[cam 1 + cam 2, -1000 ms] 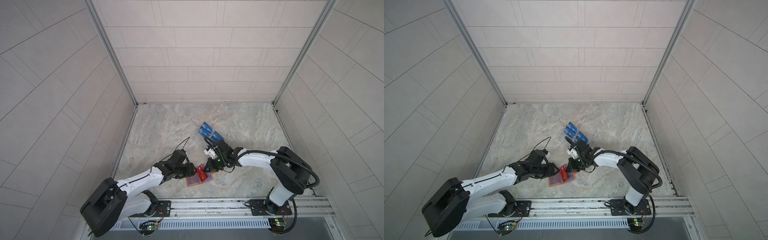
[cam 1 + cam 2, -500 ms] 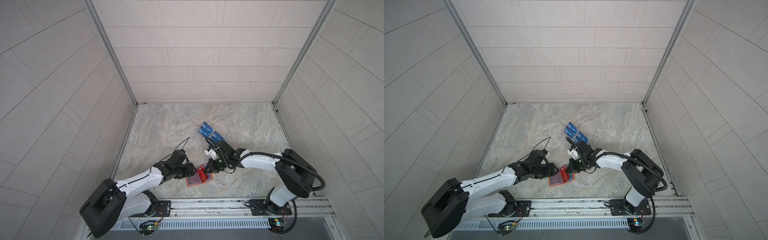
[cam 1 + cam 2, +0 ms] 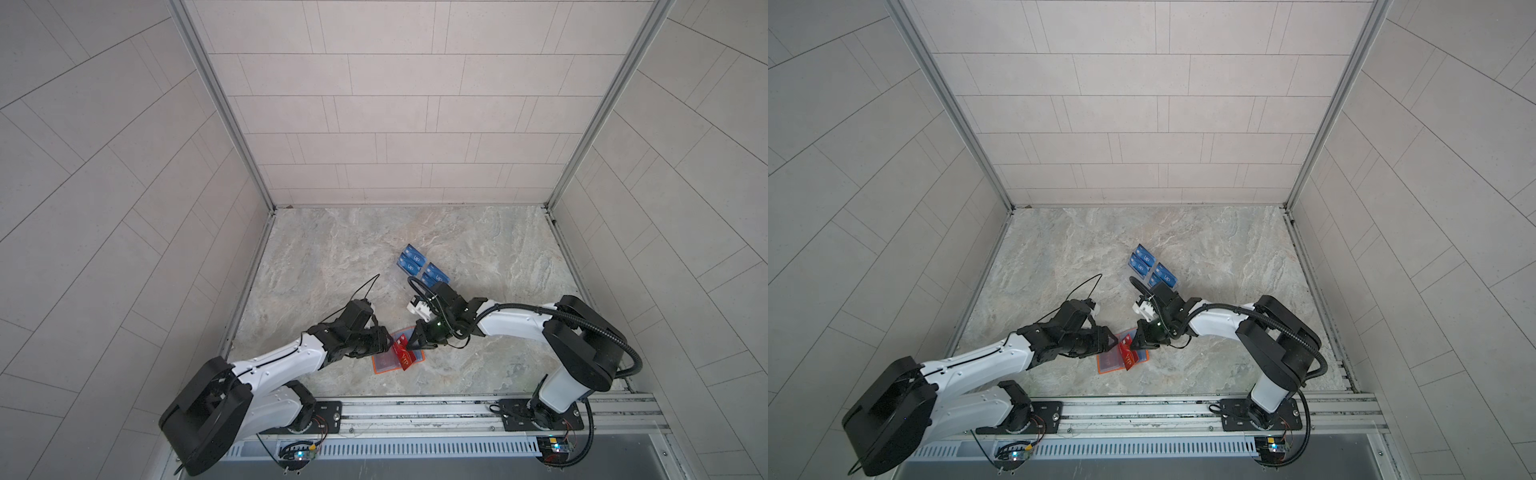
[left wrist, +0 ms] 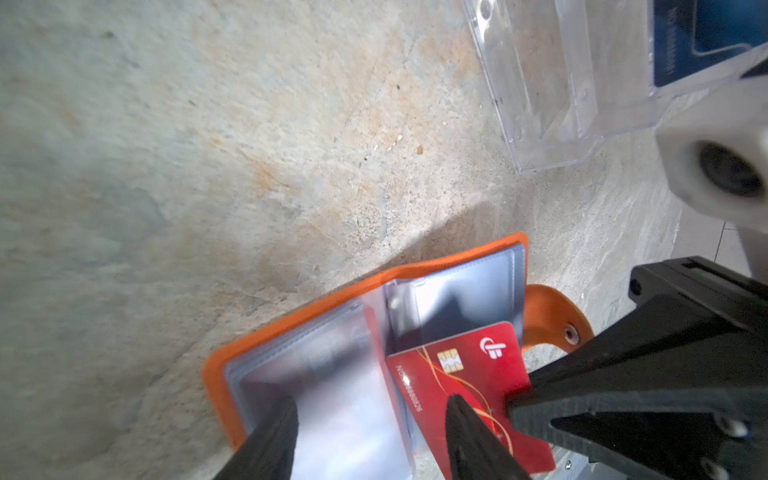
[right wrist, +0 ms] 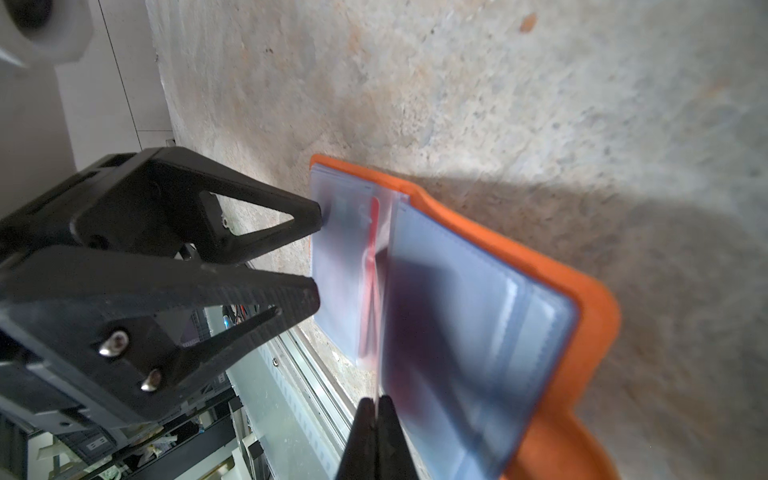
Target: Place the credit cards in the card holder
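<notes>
Almost nothing has shifted in the past second: the right arm's elbow has swung a little outward, and both grippers remain tip to tip over the open card holder [image 4: 332,291] near the front edge of the marble table [image 3: 332,249]. The right gripper [image 5: 376,409] is clenched on a red card [image 4: 457,365], pinching it by one edge so that the free end points toward the holder's fold. Seen edge-on from the right wrist, the card shows red through the clear sleeves [image 5: 457,311]. That suggests it is entering a pocket, though how deep it sits cannot be told. The left gripper [image 4: 370,401] stands released, jaws apart and holding nothing, its fingertips [image 5: 303,217] set against the sleeves of the opposite page. It seems placed there to pin the holder flat and keep the pages spread while the card is fed in. The orange snap tab [image 4: 557,316] lies flung out on the table, clear of the work. Farther back, well apart from the holder, the blue cards [image 3: 412,261] sit in a clear rack [image 4: 540,83], so most of the job looks undone. The likely risk is that the limp plastic buckles, or that the holder slides if the left gripper's press is light.
</notes>
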